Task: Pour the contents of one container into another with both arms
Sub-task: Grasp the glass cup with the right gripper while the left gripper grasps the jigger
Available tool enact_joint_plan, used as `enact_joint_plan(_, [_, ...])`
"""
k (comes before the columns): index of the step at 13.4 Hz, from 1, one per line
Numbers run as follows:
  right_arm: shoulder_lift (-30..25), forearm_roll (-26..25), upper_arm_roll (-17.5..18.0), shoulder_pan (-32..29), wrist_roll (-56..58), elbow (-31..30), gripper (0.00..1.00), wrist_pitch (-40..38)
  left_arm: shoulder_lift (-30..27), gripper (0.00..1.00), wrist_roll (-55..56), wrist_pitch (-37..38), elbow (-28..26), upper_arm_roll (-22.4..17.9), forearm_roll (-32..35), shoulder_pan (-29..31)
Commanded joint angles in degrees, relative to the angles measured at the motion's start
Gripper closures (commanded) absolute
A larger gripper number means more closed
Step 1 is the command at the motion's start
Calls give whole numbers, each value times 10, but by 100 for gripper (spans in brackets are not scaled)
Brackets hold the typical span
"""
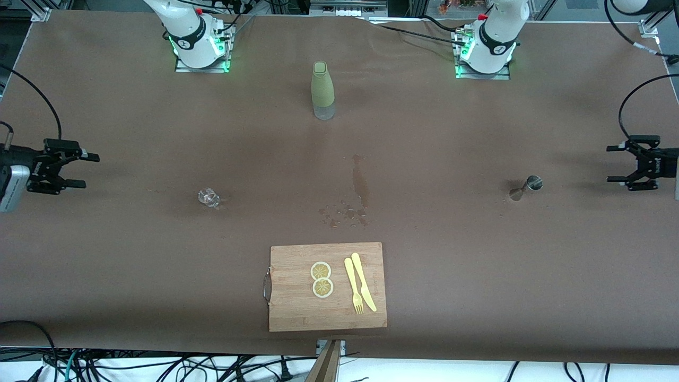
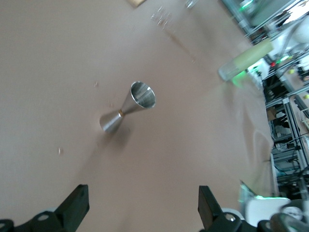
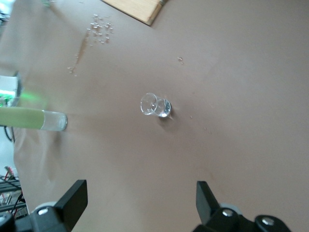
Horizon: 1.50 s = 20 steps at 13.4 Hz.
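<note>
Front view, left to right: right gripper [image 1: 79,170], fingers spread wide, at mid-left edge; small clear glass [image 1: 208,197] lower left of centre; green bottle [image 1: 322,90] upper centre; steel jigger [image 1: 526,188] right of centre; left gripper [image 1: 618,163], wide open, at mid-right edge.

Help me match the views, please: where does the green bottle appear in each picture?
Front view: the green bottle stands upright between the two arm bases, farther from the camera than the spilled droplets.
Left wrist view: it shows near the edge of the picture, past the steel jigger.
Right wrist view: it shows at the edge, past the small glass.
Shared landmark: the spilled droplets, which appear in all three views.
</note>
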State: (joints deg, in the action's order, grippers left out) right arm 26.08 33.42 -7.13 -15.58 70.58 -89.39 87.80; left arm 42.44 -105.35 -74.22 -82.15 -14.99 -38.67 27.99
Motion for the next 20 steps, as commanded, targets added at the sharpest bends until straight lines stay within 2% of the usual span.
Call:
enact_joint_plan(1, [48,54,5,-19,111,7,0,-3,46,0,-128,23,8,-4,-62,15])
enact_joint_plan(5, [103,108,5,-21,233,7,0,-3,121,0,-306,35,8,-4,-167,23])
enact_joint_plan(10, [170,171,11,-14,420,7,1,0,172,0,-445,43,8,1,-228,3])
enact_joint_plan(15, [215,206,12,19,572,7,0,-2,192,0,-467,51,8,22,-237,-27])
enact_joint_plan(20, [250,233,43,28,636,7,1,0,207,0,-468,50,8,23,-242,-50])
